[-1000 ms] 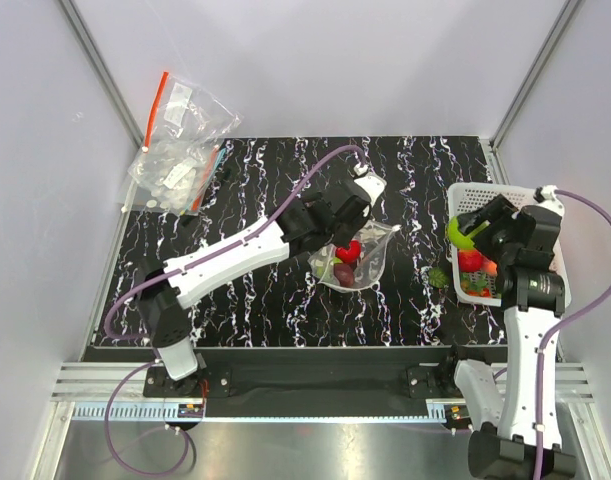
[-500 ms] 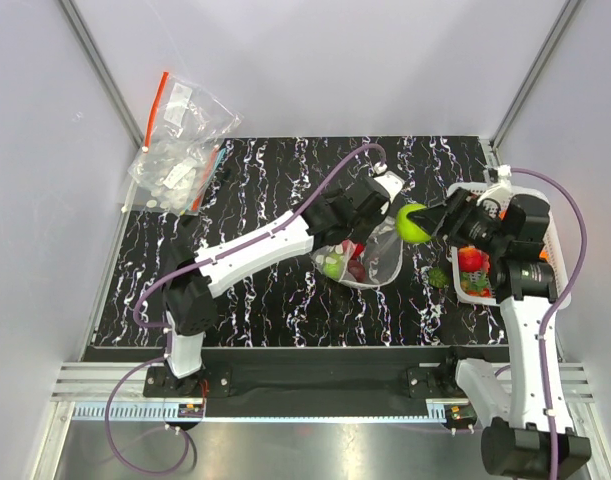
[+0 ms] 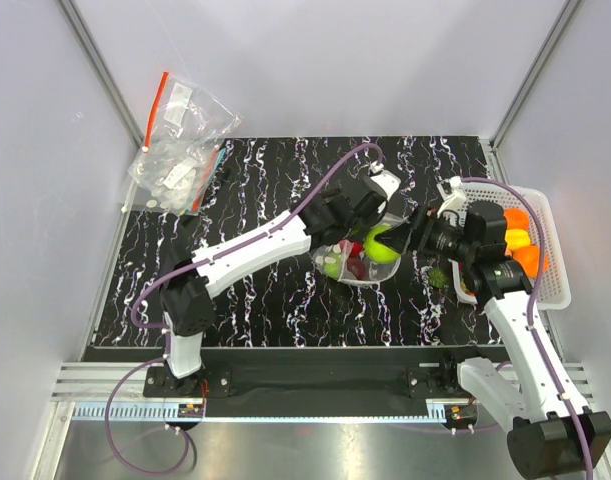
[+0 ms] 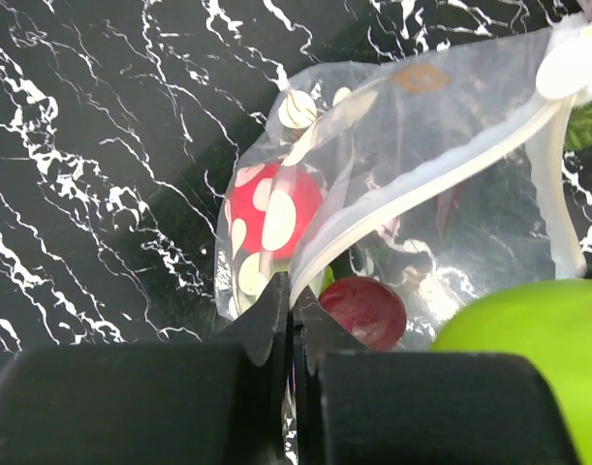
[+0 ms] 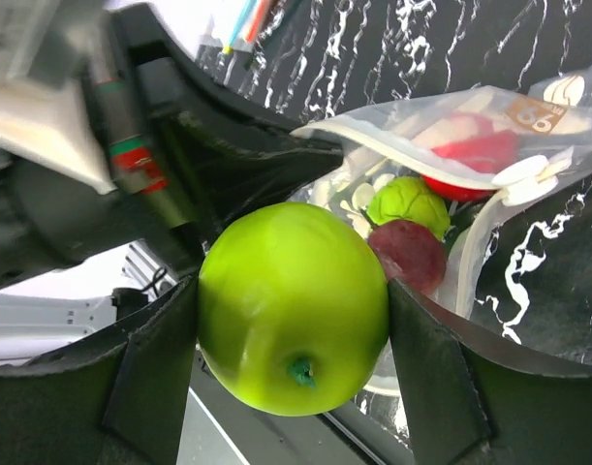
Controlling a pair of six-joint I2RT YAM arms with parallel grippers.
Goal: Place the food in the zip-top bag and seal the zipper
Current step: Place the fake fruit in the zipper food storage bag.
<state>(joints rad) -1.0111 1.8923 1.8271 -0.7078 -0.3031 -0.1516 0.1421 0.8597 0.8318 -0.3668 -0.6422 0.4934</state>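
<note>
The dotted zip-top bag (image 3: 357, 262) lies mid-table, its mouth facing right. My left gripper (image 3: 362, 236) is shut on the bag's upper mouth edge (image 4: 294, 291) and holds it up. The pale zipper (image 4: 426, 184) runs along that edge. Inside the bag lie a red food piece (image 4: 271, 208), a dark purple one (image 4: 363, 312) and a small green one (image 5: 407, 203). My right gripper (image 3: 387, 244) is shut on a green apple (image 5: 294, 305), which hangs right at the bag's mouth (image 5: 451, 136).
A white basket (image 3: 560, 272) with orange food (image 3: 525, 258) stands at the right edge. A small green piece (image 3: 437, 275) lies on the table between bag and basket. A clear bag with a red strip (image 3: 180, 145) sits at the back left.
My right arm swung left from the basket, carrying the green apple to the bag's mouth. The left gripper shifted right, keeping the bag's edge raised.
</note>
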